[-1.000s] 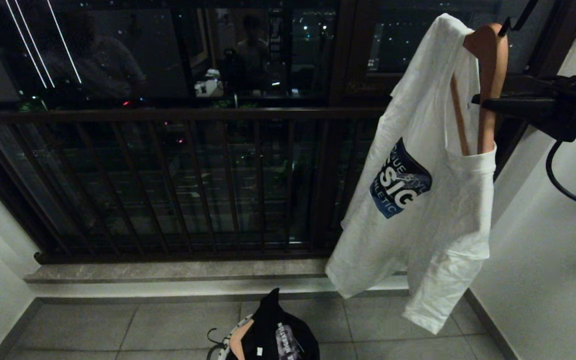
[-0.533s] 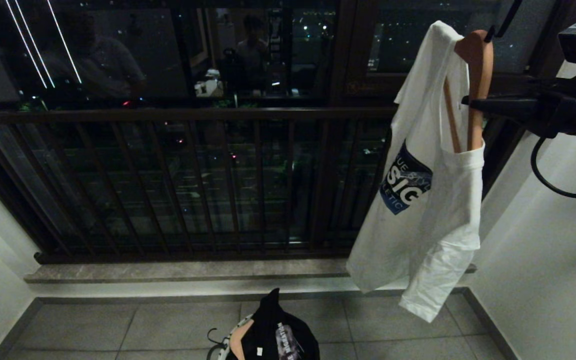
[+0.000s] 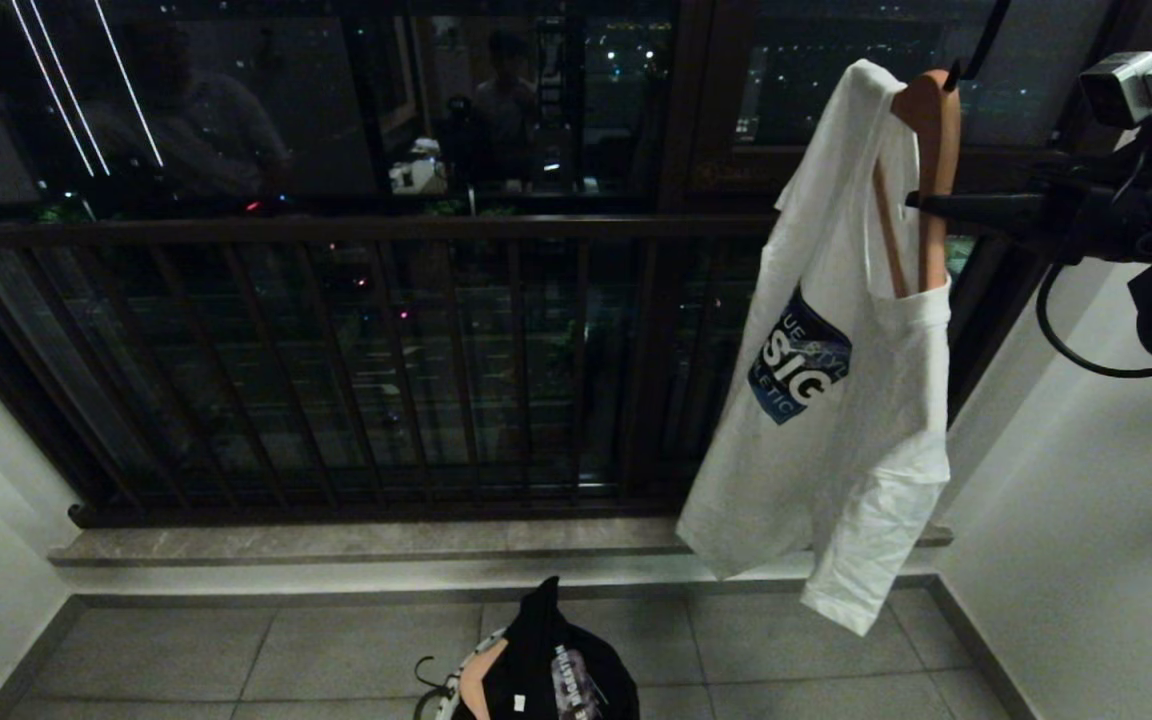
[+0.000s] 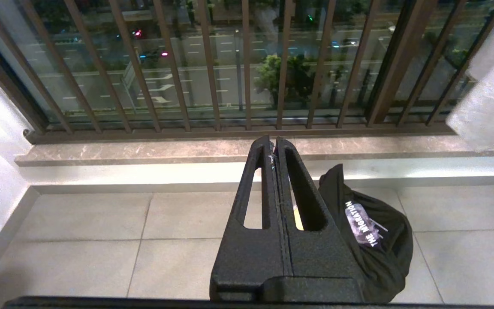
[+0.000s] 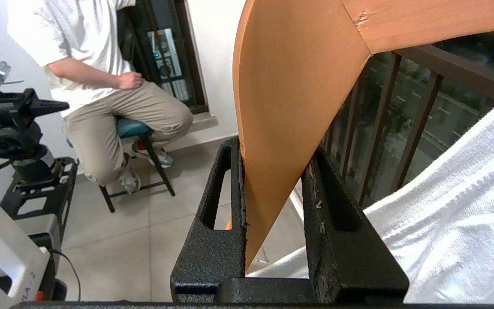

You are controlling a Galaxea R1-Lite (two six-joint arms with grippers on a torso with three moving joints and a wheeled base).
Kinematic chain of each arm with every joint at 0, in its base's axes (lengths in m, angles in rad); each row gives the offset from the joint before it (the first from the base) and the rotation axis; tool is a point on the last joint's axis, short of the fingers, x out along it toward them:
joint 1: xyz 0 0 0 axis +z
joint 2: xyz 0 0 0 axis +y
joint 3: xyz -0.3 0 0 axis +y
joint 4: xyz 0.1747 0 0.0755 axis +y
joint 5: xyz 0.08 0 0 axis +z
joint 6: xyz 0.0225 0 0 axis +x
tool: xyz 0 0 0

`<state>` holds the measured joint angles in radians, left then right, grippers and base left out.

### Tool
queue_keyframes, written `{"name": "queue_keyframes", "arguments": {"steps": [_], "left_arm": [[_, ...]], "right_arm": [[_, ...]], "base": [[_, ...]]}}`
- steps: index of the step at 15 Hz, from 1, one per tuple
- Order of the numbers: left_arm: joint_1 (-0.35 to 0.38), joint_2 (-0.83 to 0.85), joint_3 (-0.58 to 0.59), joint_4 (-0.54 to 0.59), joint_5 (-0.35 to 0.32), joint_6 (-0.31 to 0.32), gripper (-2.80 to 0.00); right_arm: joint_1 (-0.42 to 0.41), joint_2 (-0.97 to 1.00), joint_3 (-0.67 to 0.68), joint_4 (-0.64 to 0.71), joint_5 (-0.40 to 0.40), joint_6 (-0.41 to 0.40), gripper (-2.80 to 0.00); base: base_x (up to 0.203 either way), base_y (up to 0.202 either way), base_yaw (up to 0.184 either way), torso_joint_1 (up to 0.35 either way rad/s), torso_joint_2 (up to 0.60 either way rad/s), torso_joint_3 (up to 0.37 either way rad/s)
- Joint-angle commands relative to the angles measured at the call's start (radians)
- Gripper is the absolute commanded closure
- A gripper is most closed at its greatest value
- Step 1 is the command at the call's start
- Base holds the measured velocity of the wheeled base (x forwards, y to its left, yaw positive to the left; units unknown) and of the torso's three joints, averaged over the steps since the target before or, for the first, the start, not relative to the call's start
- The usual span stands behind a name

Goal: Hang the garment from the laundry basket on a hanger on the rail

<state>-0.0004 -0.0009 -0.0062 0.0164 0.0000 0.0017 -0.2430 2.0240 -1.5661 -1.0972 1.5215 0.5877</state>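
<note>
while the right tool point(image 5: 272, 171) clamps the wooden hanger point(image 3: 926, 170), the white t-shirt point(image 3: 836, 400) hangs from it. the left tool point(image 4: 275, 150) is closed, empty.

The head view is dark, and the window glass point(image 3: 336, 110) at the top shows faint reflections and small city lights. The 2 wrist views are much brighter. The white shirt point(image 4: 491, 86) at the right edge looks blurry and washed out.
</note>
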Motion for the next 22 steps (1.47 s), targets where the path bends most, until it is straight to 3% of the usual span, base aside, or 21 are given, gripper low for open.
{"name": "queue_keyframes", "arguments": {"steps": [1,3,4,13,22], "left_arm": [[-0.001,0.001,0.000,0.000,0.000,0.000,0.00],[-0.001,0.001,0.000,0.000,0.000,0.000,0.00],[-0.001,0.001,0.000,0.000,0.000,0.000,0.00],[-0.001,0.001,0.000,-0.001,0.000,0.000,0.00],[0.000,0.001,0.000,-0.001,-0.001,-0.002,0.00]], "right_arm": [[0.001,0.012,-0.009,-0.006,0.009,0.003,0.00],[-0.001,0.016,-0.009,-0.008,0.009,0.003,0.00],[-0.001,0.016,-0.009,-0.009,0.009,0.003,-2.80],[-0.026,-0.078,0.062,-0.078,0.009,0.003,-2.80],[-0.122,-0.256,0.211,-0.085,0.009,0.002,-2.80]], "base": [[0.000,0.000,0.000,0.000,0.00,0.000],[0.000,0.000,0.000,0.000,0.00,0.000],[0.000,0.000,0.000,0.000,0.00,0.000],[0.000,0.000,0.000,0.000,0.00,0.000],[0.000,0.000,0.000,0.000,0.00,0.000]]}}
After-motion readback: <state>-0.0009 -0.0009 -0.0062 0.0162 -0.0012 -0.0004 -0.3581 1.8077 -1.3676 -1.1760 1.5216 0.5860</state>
